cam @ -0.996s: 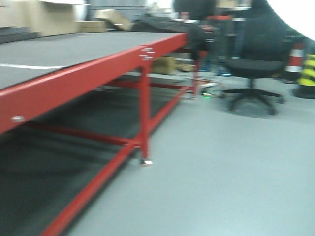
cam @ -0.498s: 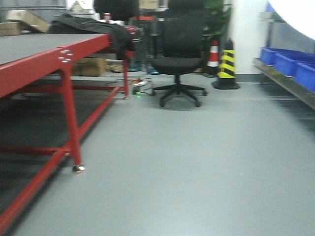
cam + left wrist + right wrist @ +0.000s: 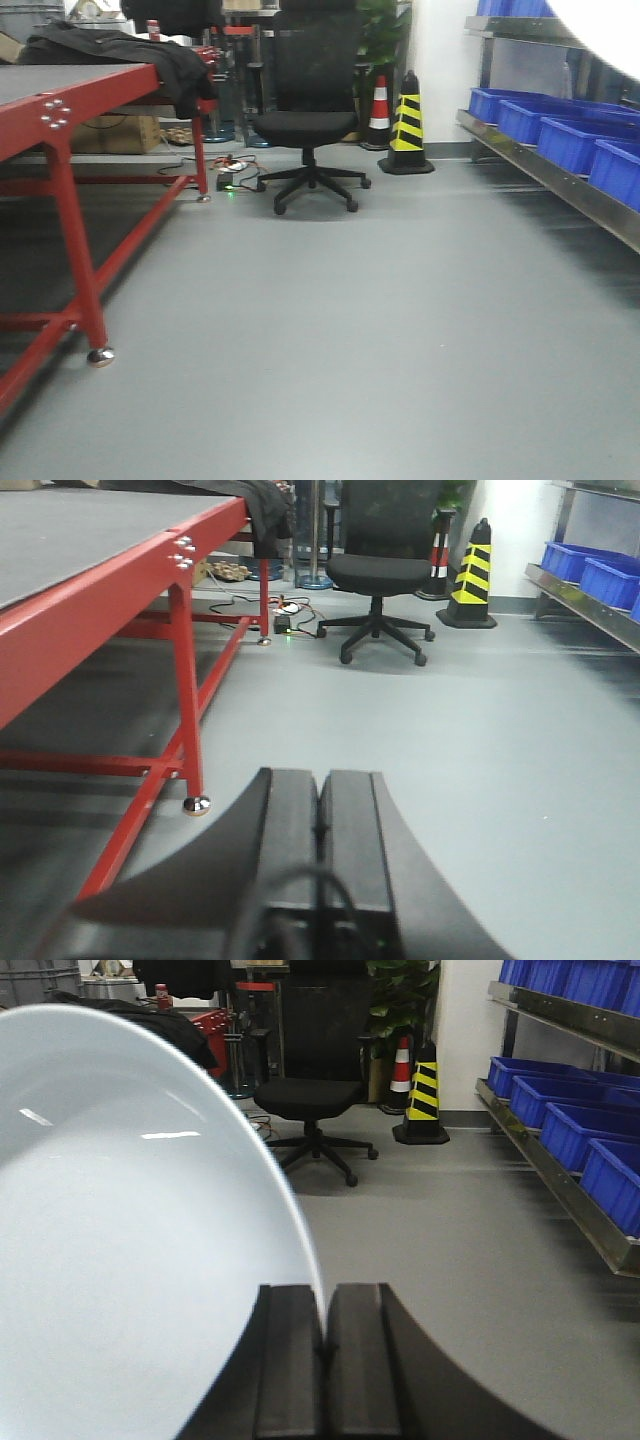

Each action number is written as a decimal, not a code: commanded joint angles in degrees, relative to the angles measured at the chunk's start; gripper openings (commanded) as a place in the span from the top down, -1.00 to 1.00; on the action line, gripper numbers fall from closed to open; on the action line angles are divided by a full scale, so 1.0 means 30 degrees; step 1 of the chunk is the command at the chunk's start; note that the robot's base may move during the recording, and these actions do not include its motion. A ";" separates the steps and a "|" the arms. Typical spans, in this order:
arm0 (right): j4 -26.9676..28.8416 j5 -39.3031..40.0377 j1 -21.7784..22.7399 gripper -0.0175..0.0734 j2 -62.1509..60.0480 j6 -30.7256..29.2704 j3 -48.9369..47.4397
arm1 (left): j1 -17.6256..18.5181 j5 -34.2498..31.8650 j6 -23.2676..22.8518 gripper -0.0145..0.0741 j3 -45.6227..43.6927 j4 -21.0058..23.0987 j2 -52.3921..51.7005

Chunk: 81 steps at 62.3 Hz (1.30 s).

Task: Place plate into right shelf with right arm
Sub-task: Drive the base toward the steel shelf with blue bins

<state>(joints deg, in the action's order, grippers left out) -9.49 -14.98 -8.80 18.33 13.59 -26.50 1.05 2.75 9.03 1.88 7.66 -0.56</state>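
The table (image 3: 90, 100) stands at the left, with a flat matte grey top on a red painted metal frame and bolt heads at its near right corner. A dark, limp jacket (image 3: 110, 50) is draped over the far right corner. The left gripper (image 3: 320, 800) hangs off the table's right edge, its black fingers pressed together with nothing between them. Beyond the far right corner sits a black mesh-backed chair (image 3: 305, 125) on a star base, then a red-and-white cone (image 3: 379, 105) and a yellow-and-black one (image 3: 407, 125).

The plate (image 3: 130, 1240) is glossy, pale bluish-white, round and shallow. It is in the air, well right of the table's right edge. The right gripper (image 3: 325, 1305) pinches its rim. The plate's disc spreads left and ahead of the fingers, its hollow face toward the wrist camera. Being round, it has no long axis.

The steel shelf (image 3: 560, 175) runs along the right, holding boxy blue plastic bins (image 3: 570, 140).
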 commanded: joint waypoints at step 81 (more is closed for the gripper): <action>-0.0241 0.1844 0.0120 0.51 0.0148 -0.0057 -0.0619 | 0.0038 -0.1721 -0.0135 0.96 0.0197 0.0156 -0.0196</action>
<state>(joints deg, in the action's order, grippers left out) -9.49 -15.10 -8.80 18.33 13.59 -26.50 1.05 2.75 9.03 1.88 7.66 -0.56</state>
